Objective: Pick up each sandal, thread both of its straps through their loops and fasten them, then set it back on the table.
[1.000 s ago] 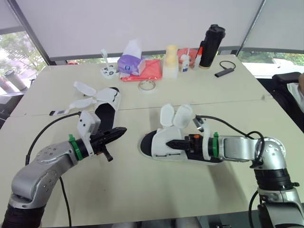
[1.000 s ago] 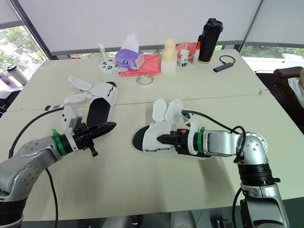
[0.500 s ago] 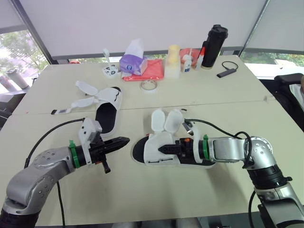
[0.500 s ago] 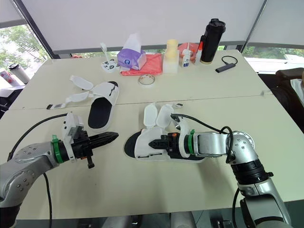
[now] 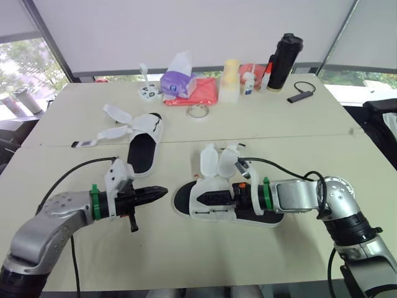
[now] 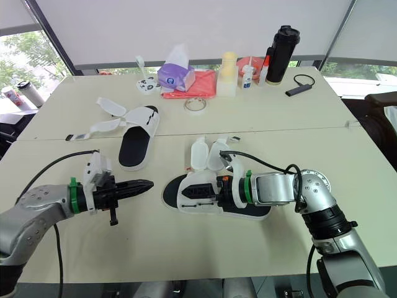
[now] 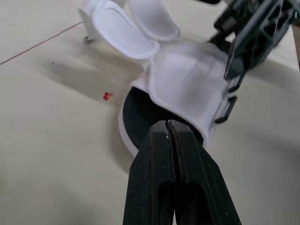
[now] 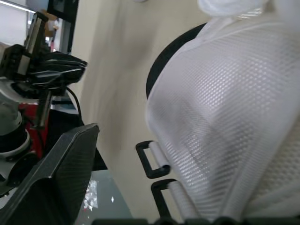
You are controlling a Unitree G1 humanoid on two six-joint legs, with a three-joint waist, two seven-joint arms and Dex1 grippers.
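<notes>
The near sandal (image 5: 208, 184) lies at the middle of the bench (image 5: 291, 133), its straps (image 5: 218, 162) loose and standing up. The right end effector (image 5: 214, 197) rests on its upper; it is opening, not gripping. The left end effector (image 7: 168, 125), pressed together, points at the toe. The sandal looks light, with floppy straps: pinch near a strap's tip and steady the stiffer sole.

The left gripper (image 5: 160, 192) is pinched closed, pointing inward; the right gripper (image 5: 208, 197) extends toward it, both arms low.
</notes>
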